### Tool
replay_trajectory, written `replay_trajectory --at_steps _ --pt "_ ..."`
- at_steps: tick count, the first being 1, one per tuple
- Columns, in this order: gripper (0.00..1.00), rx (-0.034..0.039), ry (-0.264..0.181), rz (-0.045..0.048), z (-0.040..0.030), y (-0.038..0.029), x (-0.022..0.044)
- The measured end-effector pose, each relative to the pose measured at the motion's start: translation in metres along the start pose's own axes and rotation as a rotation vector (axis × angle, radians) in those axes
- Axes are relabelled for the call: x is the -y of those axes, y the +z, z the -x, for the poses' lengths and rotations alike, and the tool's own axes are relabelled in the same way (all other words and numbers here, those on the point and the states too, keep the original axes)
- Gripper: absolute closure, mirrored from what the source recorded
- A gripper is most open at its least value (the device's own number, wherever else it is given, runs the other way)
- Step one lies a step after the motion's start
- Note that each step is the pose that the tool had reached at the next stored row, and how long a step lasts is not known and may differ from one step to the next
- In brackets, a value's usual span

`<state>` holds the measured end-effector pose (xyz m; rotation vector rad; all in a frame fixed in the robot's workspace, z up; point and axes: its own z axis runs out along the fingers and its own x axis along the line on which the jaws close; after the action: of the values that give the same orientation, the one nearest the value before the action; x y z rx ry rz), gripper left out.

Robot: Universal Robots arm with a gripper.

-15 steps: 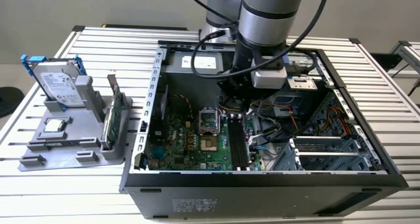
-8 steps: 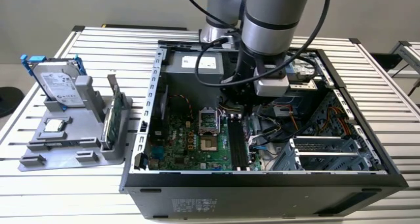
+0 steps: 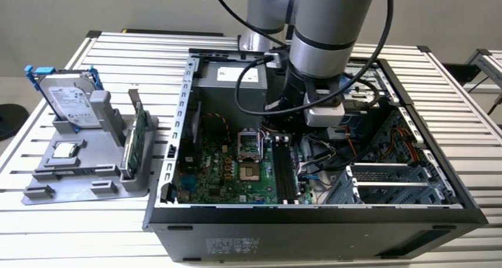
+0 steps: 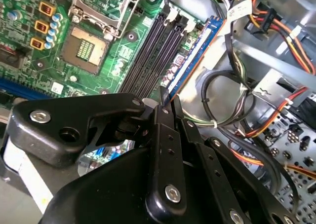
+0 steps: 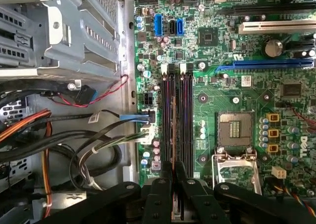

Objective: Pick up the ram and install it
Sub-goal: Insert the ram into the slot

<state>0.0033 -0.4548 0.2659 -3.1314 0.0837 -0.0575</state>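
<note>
Black fingers of our gripper (image 5: 173,170) are pinched on the ram (image 5: 173,130), a thin stick held edge-on over the dark memory slots (image 5: 185,120) of the green motherboard (image 5: 237,91). In the second wrist view the ram (image 4: 190,56) shows its blue edge running alongside those slots (image 4: 153,46), just beside the bundle of cables (image 4: 222,110). In the exterior view our arm (image 3: 321,39) reaches down into the open computer case (image 3: 314,212), while a hard drive (image 3: 70,97) stands on the grey rack (image 3: 86,174) at the exterior view's left.
</note>
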Motion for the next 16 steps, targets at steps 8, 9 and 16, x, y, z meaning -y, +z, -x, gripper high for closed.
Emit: replay_trajectory --at_steps 8,9,16 --pt "1.00 -0.0002 0.000 -0.0002 -0.0017 0.0147 -0.0052" --pt "1.00 -0.0003 0.000 -0.0002 -0.0021 0.0166 -0.0054" --pt "1.00 -0.0002 0.000 -0.0001 -0.0050 0.0272 -0.0063"
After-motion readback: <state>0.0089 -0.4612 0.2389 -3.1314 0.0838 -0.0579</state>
